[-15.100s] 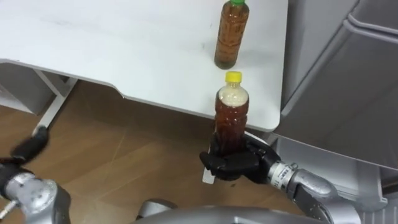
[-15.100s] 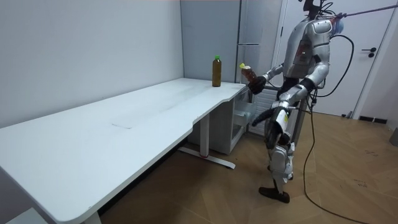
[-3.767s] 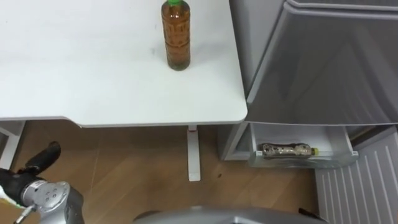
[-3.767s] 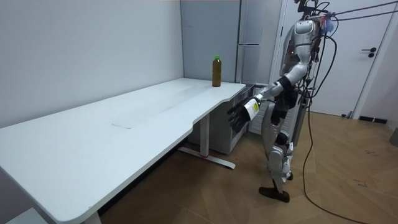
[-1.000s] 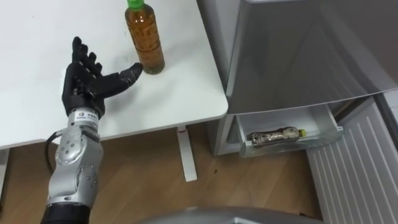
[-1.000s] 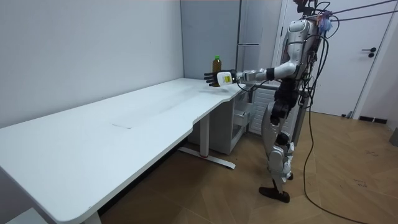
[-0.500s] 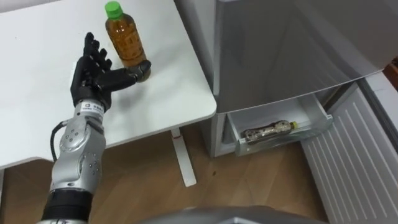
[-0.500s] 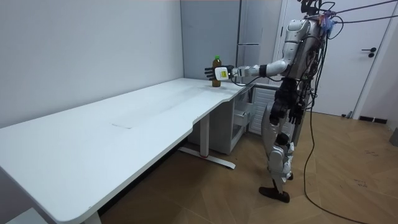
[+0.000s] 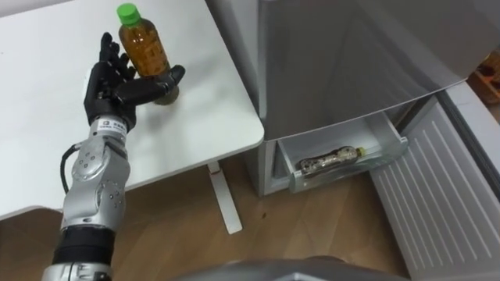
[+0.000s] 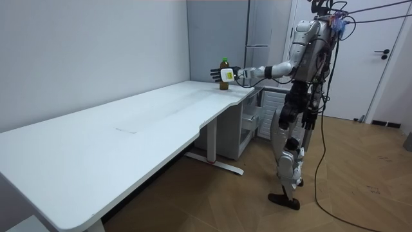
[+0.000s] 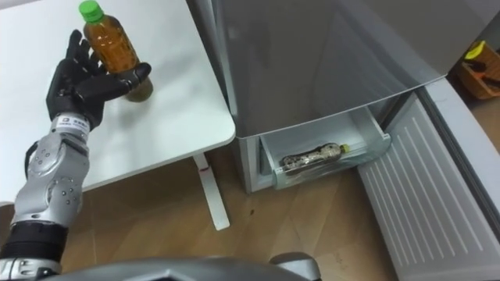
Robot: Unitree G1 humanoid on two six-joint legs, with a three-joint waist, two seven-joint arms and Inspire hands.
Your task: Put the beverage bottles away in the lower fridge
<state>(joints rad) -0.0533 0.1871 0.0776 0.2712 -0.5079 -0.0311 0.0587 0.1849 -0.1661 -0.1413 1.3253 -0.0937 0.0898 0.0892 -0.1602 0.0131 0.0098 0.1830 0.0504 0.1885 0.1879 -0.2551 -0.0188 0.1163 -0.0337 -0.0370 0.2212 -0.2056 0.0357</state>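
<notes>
- Right now your left hand (image 9: 112,84) is at the bottle (image 9: 145,51) on the white desk (image 9: 47,133). Its fingers are straight and spread behind the bottle's left side, and the thumb reaches across the front of its lower part. The hand is wide, not closed on the bottle.
- You can see the bottle standing upright in the fork between thumb and fingers. Its long axis is vertical and its green cap (image 9: 126,12) points up. It holds a brown drink.
- It stands near the desk's far corner on the fridge side, close to the right edge.
- Past that edge, the grey fridge (image 9: 351,55) sits just beside the desk.
- Low on the fridge, a drawer (image 9: 353,173) is pulled out and open.
- Inside it, a second bottle (image 9: 330,162) lies on its side. Its long axis runs along the drawer's length and its yellow cap (image 9: 362,150) points toward the drawer's right end.
- From the room view, you have the robot standing at the desk's fridge end, with its left arm stretched out level to the bottle.
</notes>
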